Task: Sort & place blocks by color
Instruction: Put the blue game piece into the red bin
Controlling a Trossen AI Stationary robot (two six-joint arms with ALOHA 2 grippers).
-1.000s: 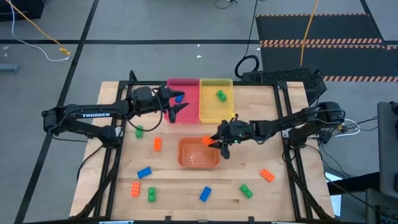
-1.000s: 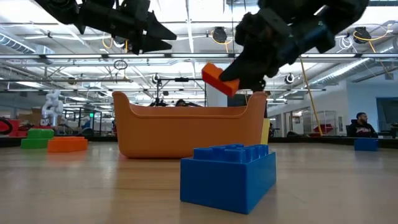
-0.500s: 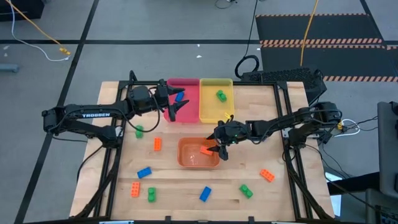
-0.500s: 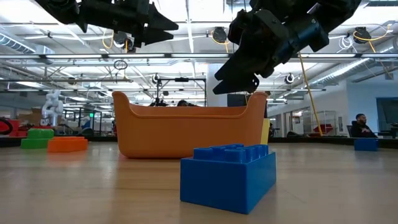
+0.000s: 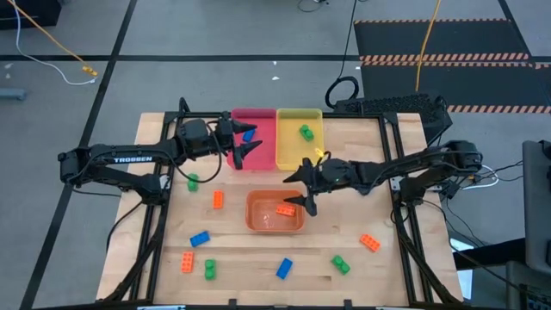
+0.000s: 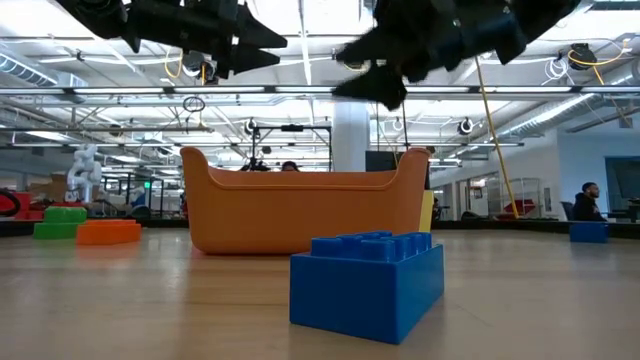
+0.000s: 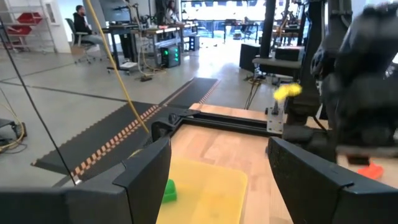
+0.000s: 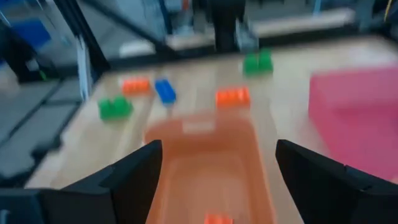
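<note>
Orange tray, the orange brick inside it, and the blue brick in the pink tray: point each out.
orange tray (image 5: 255, 222): high view, on its left wall.
orange brick (image 5: 286, 209): high view, on its top face.
blue brick (image 5: 249, 134): high view, on its top face.

Right hand (image 5: 301, 184) hangs over the orange tray's (image 5: 258, 222) far right rim, blocking entry there. Left hand (image 5: 244, 141) crowds the pink tray (image 5: 263, 159). Near counter (image 5: 250, 263): scattered blocks, wide lanes between.
</note>
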